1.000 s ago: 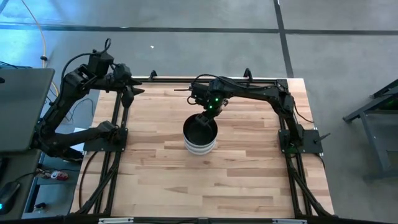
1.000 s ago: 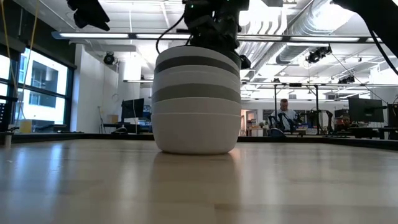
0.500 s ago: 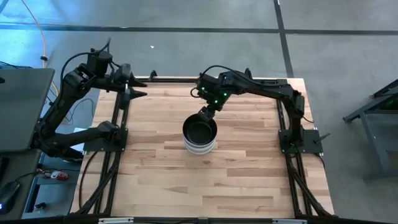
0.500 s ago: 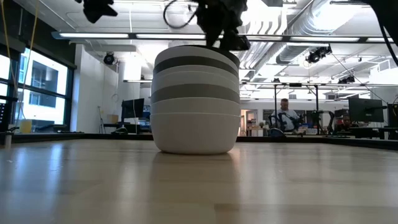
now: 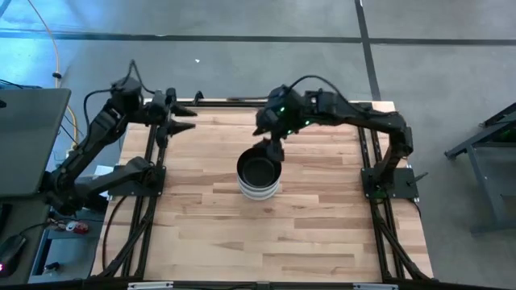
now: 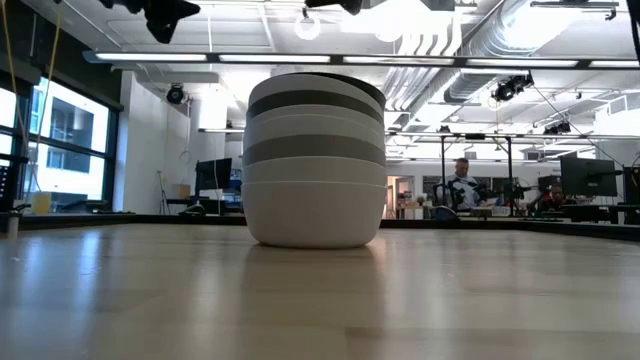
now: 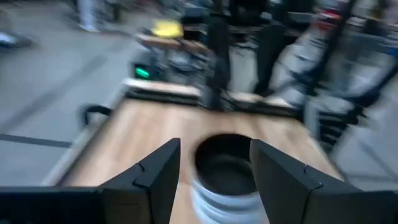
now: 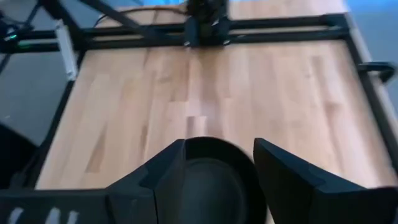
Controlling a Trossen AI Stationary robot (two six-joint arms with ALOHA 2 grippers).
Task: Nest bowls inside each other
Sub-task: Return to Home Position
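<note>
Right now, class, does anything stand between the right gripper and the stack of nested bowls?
Nothing visible does. The right gripper hangs open above the far rim of the stack of bowls, black bowl on top. The left gripper waits over the table's far left corner.

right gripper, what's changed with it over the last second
The right gripper rose off the black bowl atop the stack and drew back toward the far edge of the table, open and empty. The left gripper, open near the far left corner, shifted slightly. The stack stayed put, nothing added.
</note>
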